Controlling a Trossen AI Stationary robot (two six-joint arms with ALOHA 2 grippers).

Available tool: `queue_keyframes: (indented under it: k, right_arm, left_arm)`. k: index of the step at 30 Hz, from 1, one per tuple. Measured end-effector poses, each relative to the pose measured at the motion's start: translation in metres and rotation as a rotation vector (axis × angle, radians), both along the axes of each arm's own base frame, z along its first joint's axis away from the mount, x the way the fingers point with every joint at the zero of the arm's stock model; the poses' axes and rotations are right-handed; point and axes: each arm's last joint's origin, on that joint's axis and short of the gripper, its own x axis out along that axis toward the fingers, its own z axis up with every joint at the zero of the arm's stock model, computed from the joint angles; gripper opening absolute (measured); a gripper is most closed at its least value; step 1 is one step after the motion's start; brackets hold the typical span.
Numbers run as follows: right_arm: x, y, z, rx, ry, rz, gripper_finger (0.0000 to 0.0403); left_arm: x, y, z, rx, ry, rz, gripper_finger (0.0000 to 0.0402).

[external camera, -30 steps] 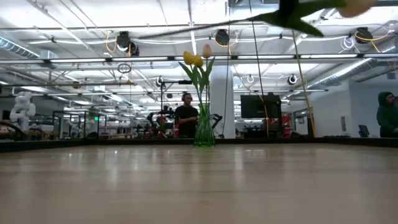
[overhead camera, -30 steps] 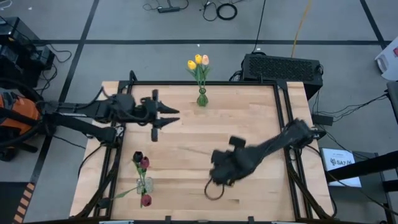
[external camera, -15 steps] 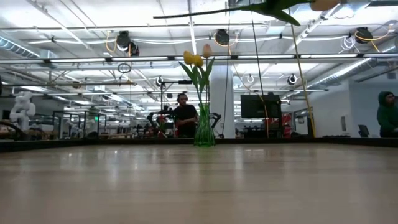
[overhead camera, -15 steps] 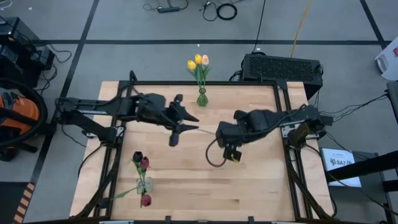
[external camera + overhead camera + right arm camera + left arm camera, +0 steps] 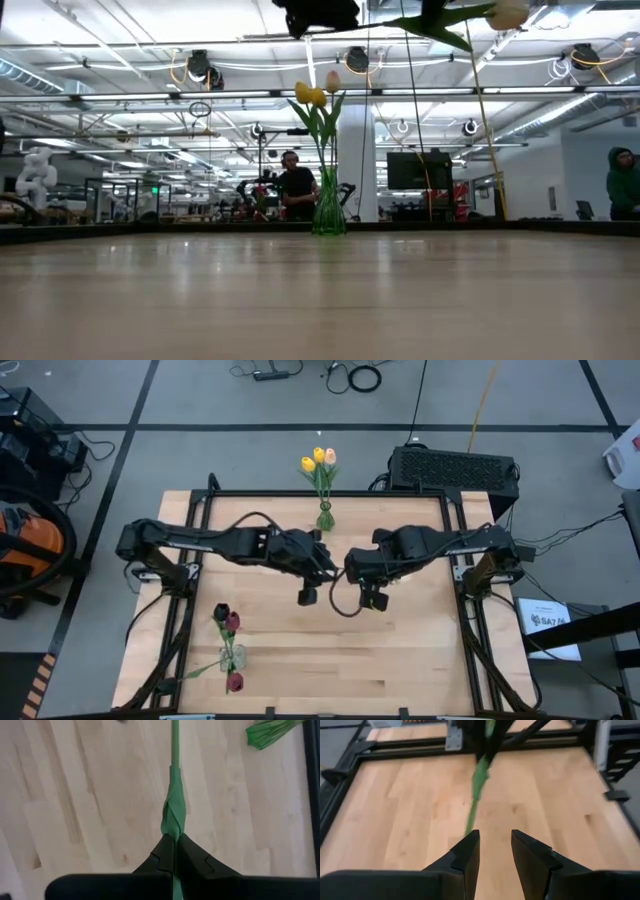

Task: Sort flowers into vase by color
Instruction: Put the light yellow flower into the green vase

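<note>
The two arms meet over the middle of the desk [image 5: 400, 650].

The right gripper [image 5: 174, 851] has its jaws clenched on the thin green stem of a flower [image 5: 174, 815]. The stem runs straight out from between the jaws. A green leaf [image 5: 267, 731] of it lies along the stem. From low down, the pale head of this flower [image 5: 508, 13] is up high above the desk, with its leaf beside it.

The left gripper [image 5: 494, 851] has its jaws apart. The green stem [image 5: 476, 795] comes toward the gap between them and ends close to one jaw. I cannot tell if it touches. The jaws do not squeeze it.

At the far edge of the desk stands a green vase [image 5: 325, 518] with yellow and pink flowers [image 5: 318, 459]. Near the left front corner stands a clear vase [image 5: 232, 657] with dark red and black flowers [image 5: 227, 618]. Another red flower [image 5: 234, 682] lies just in front of it.
</note>
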Motion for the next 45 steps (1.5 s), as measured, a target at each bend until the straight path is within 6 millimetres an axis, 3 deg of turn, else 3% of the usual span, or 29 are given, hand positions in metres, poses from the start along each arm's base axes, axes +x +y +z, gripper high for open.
queue_keyframes:
  k: [6,26,45]
  right_arm:
    - [0.0,0.0,0.0,-0.007,0.005,0.025,0.0]
    - [0.0,0.0,0.0,-0.017,0.008,0.075,0.0]
    - [0.003,0.004,0.001,0.007,-0.022,0.085,0.0]
  left_arm:
    - [0.008,0.002,-0.01,0.085,0.015,0.044,0.0118]
    - [0.013,-0.013,0.0,0.068,-0.108,-0.003,0.0118]
    - [0.009,-0.008,-0.007,0.134,-0.016,0.072,0.0118]
